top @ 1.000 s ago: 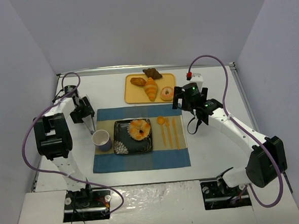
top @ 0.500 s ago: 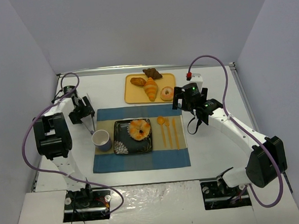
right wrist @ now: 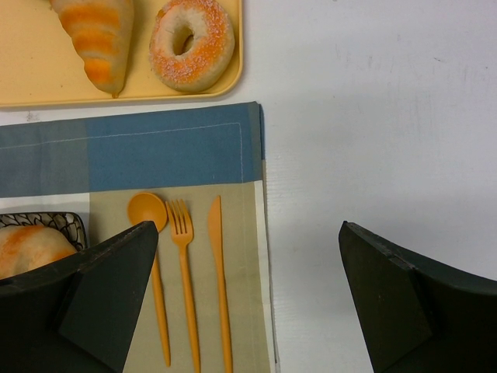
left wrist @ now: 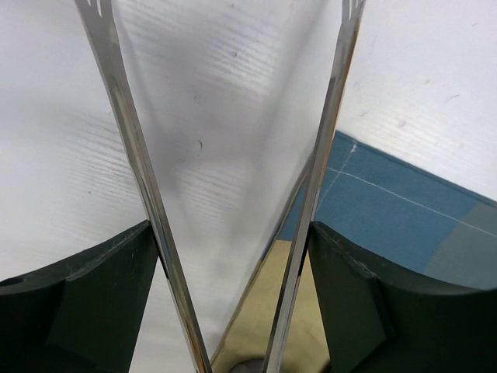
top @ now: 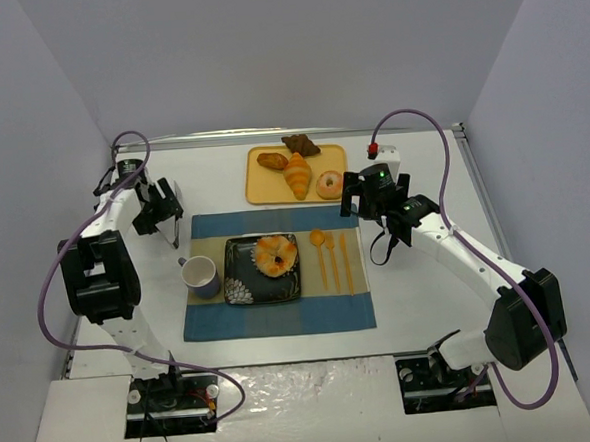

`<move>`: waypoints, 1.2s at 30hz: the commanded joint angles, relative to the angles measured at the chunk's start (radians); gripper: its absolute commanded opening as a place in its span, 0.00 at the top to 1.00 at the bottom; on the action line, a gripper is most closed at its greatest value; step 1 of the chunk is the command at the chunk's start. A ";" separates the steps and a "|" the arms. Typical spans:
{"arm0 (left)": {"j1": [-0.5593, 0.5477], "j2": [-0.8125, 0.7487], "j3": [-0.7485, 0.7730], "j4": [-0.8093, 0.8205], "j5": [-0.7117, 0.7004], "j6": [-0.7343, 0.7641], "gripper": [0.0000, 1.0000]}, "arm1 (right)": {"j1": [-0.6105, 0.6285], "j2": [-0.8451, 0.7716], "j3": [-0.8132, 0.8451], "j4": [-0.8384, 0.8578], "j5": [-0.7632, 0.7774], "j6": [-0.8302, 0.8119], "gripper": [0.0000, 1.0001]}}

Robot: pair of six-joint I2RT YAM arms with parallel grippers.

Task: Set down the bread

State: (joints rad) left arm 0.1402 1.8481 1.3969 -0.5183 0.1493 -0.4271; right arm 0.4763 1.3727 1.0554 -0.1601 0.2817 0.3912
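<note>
Round golden-orange bun with a swirled top (top: 275,254) resting near the middle of a square black patterned plate (top: 241,289), touched by neither arm; only its edge visible in the right wrist view (right wrist: 31,245), beside the plate's rim (right wrist: 66,221). Plate lying on the beige centre band of a blue cloth placemat (top: 281,320) (right wrist: 171,148) (left wrist: 404,210) on the white table (top: 419,284). Just left of the plate, a blue-sided cup with a white inside (top: 200,277). To the plate's right, side by side on the beige band, an orange plastic spoon (right wrist: 147,210), fork (right wrist: 182,233) and knife (right wrist: 217,233). Beyond the placemat's far edge, a flat yellow tray (top: 263,188) (right wrist: 46,85) carrying a long striped orange croissant (top: 297,174) (right wrist: 97,39), a sugared orange ring donut (top: 329,185) (right wrist: 192,43), an oval brown roll (top: 271,161) and a dark brown pastry (top: 299,145). Left gripper (top: 159,207) (left wrist: 231,256) out over the table by the placemat's far left corner, well apart from the bun, clamped from outside on a pair of thin silver metal tongs (left wrist: 318,167) (top: 177,236), the two blades splayed apart toward their toothed tips. Right gripper (top: 354,195) (right wrist: 248,272) hanging above the placemat's right edge near the donut, spread wide, holding nothing.
</note>
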 commanded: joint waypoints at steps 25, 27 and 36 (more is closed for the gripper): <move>0.007 0.039 -0.026 0.053 -0.004 -0.001 0.27 | -0.007 -0.031 0.041 0.016 0.001 -0.009 0.00; 0.007 0.037 -0.032 0.057 -0.007 -0.002 0.27 | -0.008 -0.029 0.041 0.016 0.002 -0.009 0.00; 0.007 0.020 -0.035 0.060 -0.007 0.001 0.15 | -0.008 -0.028 0.041 0.017 0.001 -0.009 0.00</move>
State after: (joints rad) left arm 0.1398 1.9133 1.3426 -0.4881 0.1490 -0.4281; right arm 0.4763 1.3708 1.0554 -0.1619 0.2798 0.3912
